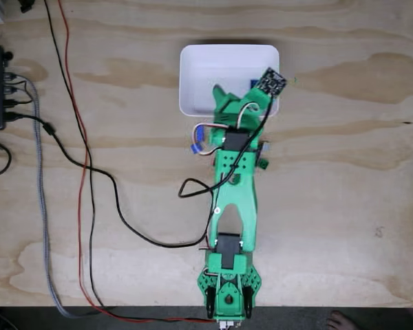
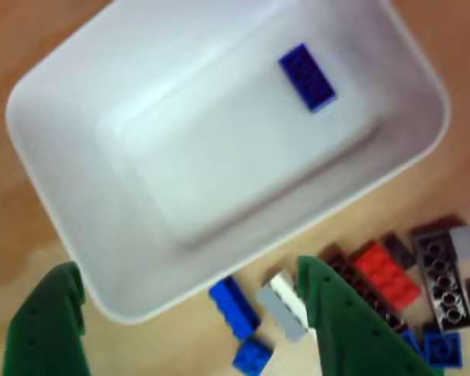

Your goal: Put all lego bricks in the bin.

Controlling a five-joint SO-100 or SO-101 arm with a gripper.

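No readable text anywhere, no labels, brands or numbers legible on bin (image 2: 70,94), bricks (image 2: 388,274), arm or tabletop (image 1: 344,172)

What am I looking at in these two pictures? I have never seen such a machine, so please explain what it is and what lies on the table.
The green plastic robot arm is a small machine bolted at the edge of a pale plywood table. The fixed view looks straight down on it from above. The other view looks down from close to the arm's tip, so its two dark green fingers frame the bottom of the picture. The gripper is open and holds nothing. Under it stands a shallow white plastic bin with one blue lego brick inside. Beside the bin, on the wood, lie more small lego bricks: blue, grey, white, red and black. Black, red and grey cables run across the table on the left of the fixed view.
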